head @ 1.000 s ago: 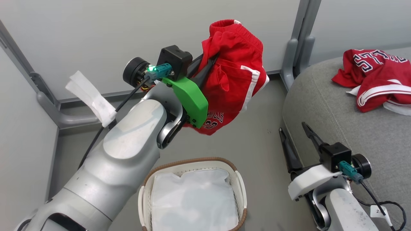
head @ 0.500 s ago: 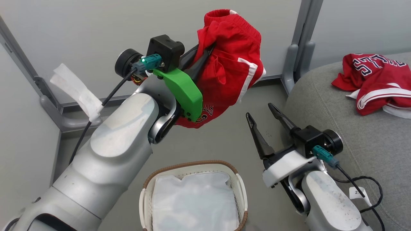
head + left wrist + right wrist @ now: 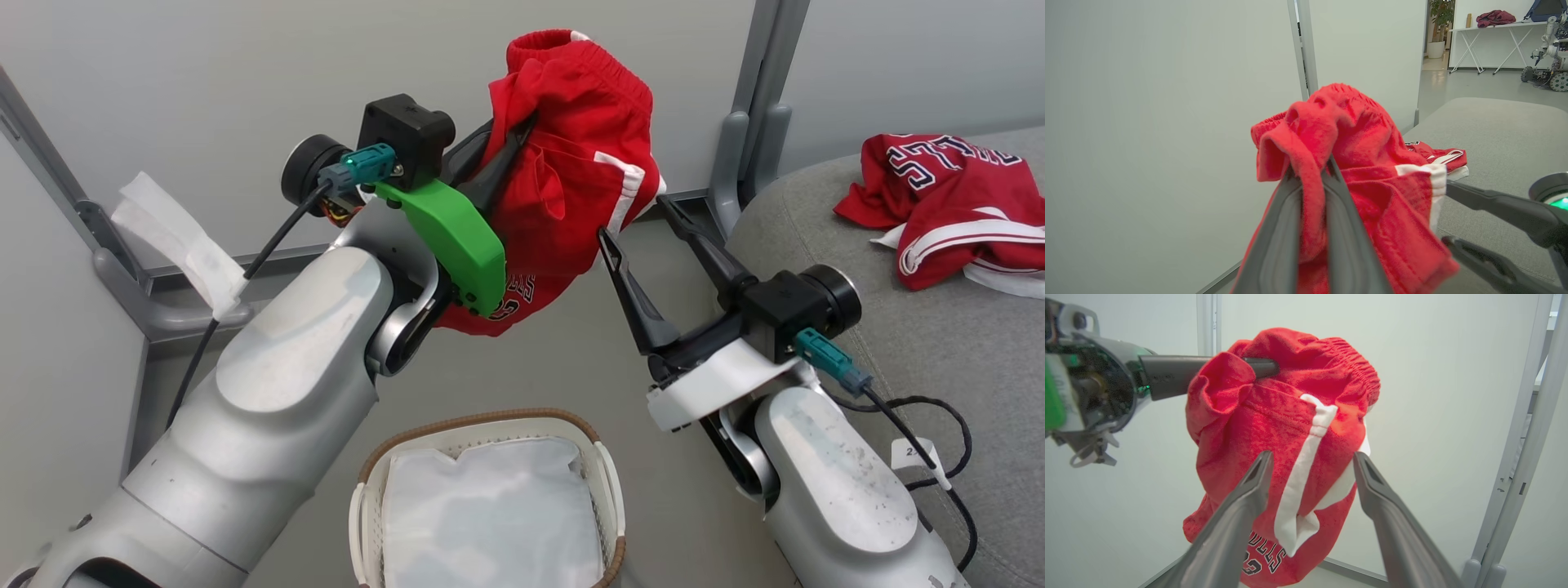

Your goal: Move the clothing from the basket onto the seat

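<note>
**Red shorts held up between my two grippers**

Left: my left gripper [image 3: 522, 135] is raised in front of the pale wall [image 3: 204, 82]. Its two fingers are pressed together on a fold of the red shorts [image 3: 571, 163]. The left wrist view shows that fold pinched between the fingers just short of their tips.

Centre, above: the shorts hang bunched from this grip. The elastic waistband is uppermost, a white side stripe faces right and dark lettering runs along the lowest edge. They hang in the air, clear of the floor [image 3: 571, 367], above the basket and to the left of the seat, touching neither.

Centre, below: the basket [image 3: 490, 418] stands on the floor at the lower edge of the head view. Its brown rim is towards the wall and its white liner [image 3: 490, 506] is spread across the inside.

Right of centre: my right gripper [image 3: 633, 219] points up and left at the shorts with its fingers spread wide. In the right wrist view the two fingers stand on either side of the white stripe. They clasp nothing, and I cannot tell whether their tips touch the cloth.

Right: the grey seat [image 3: 898, 327] starts just beside a grey post [image 3: 747, 122]. A crumpled red jersey [image 3: 939, 196] lies on it, with white stripes and navy-and-white lettering. It is well apart from both grippers.
</note>
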Robot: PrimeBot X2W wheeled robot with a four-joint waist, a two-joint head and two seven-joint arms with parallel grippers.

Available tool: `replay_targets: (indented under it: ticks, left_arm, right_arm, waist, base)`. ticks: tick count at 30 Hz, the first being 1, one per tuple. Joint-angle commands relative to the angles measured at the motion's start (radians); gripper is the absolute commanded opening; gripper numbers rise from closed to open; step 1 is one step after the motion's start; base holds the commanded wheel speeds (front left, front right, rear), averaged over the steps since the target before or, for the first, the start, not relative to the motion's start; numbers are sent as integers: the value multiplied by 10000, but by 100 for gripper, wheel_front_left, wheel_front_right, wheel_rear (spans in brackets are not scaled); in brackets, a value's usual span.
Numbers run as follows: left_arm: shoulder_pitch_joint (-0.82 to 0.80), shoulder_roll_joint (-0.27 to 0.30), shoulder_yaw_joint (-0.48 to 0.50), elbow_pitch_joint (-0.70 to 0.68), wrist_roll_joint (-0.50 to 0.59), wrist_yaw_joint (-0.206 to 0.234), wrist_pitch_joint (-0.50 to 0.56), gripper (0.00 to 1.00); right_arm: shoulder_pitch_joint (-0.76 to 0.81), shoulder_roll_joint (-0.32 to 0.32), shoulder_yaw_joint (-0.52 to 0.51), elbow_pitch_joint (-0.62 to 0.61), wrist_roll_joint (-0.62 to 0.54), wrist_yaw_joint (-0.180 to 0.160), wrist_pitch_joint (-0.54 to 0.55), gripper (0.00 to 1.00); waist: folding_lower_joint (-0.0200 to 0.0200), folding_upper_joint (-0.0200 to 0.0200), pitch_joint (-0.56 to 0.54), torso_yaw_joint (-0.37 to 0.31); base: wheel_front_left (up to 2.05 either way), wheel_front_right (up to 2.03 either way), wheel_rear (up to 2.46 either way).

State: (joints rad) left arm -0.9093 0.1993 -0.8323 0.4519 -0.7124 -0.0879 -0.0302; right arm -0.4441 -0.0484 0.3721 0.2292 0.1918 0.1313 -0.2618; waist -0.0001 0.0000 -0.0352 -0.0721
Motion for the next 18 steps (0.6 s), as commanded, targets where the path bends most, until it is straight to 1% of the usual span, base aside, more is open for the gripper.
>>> replay_targets:
  ticks: [1, 6, 12, 13, 14, 15, 16, 18]
  left_arm:
    - [160, 67, 18, -69, -96, 45, 14, 0]
    - [276, 99, 44, -164, -172, 105, 43, 0]
    - [346, 88, 13, -333, -258, 154, 96, 0]
    - [348, 86, 5, -365, -271, 163, 95, 0]
    - [352, 86, 1, -391, -281, 169, 102, 0]
    - [357, 91, -7, -417, -293, 169, 113, 0]
    - [361, 97, -16, -435, -298, 165, 120, 0]
    - [371, 113, -31, -463, -313, 175, 135, 0]
  right_arm:
    - [-165, -35, -43, -77, -70, -11, -49, 100]
    - [-468, -37, 324, 366, -250, -12, 76, 100]
    - [-1124, -35, 833, 1487, -142, -11, 53, 100]
    - [-1285, -30, 962, 1716, -121, -11, 49, 95]
    - [-1424, -32, 1058, 1919, -133, -12, 40, 82]
    - [-1583, -37, 1201, 2167, -142, -11, 43, 50]
    - [-1699, -37, 1323, 2351, -117, -11, 36, 45]
    - [-1958, -37, 1548, 2704, -88, -11, 10, 5]
  waist:
    - [1, 0, 15, 8]
    - [1, 0, 87, 45]
    - [1, 0, 238, 96]
    - [1, 0, 261, 112]
    - [1, 0, 279, 125]
    - [1, 0, 301, 140]
    - [1, 0, 318, 155]
    - [1, 0, 350, 182]
  base:
    - [0, 0, 0]
    - [0, 0, 0]
    - [0, 0, 0]
    - [0, 0, 0]
    - [0, 0, 0]
    - [0, 0, 0]
    - [0, 0, 0]
    - [0, 0, 0]
